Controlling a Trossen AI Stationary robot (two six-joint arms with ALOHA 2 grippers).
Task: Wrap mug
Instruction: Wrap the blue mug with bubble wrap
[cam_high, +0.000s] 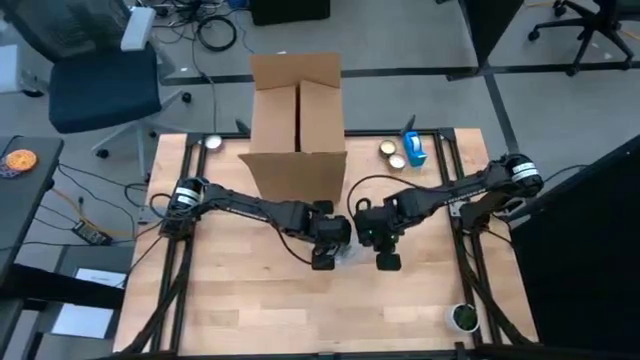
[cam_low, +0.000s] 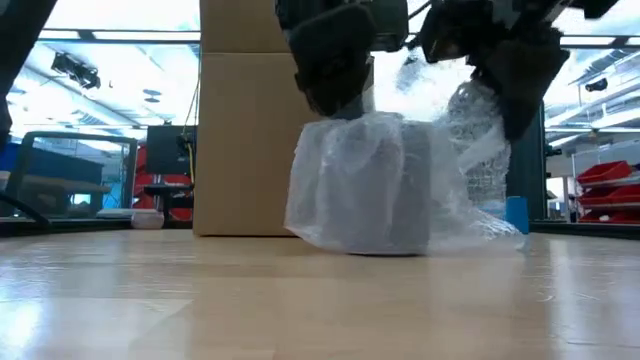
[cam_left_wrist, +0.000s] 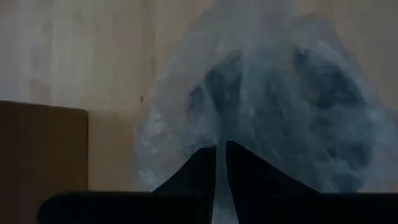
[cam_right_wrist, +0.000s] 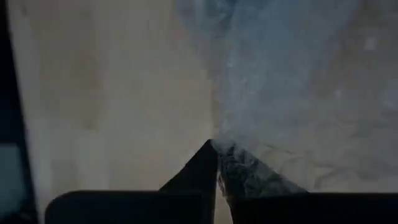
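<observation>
Inside bubble wrap (cam_low: 455, 130): mug (cam_low: 385, 190); both pincers pinching wrap.

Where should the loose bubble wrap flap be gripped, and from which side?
Judging by the low view, grip the bubble wrap flap's raised free edge from above: it stands clear of the mug, thin enough for closed jaws.

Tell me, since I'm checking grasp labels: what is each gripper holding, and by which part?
Both pinch the bubble wrap around the mug: the left gripper a thin fold above the mug, the right gripper a bunched loose end beside it.
</observation>
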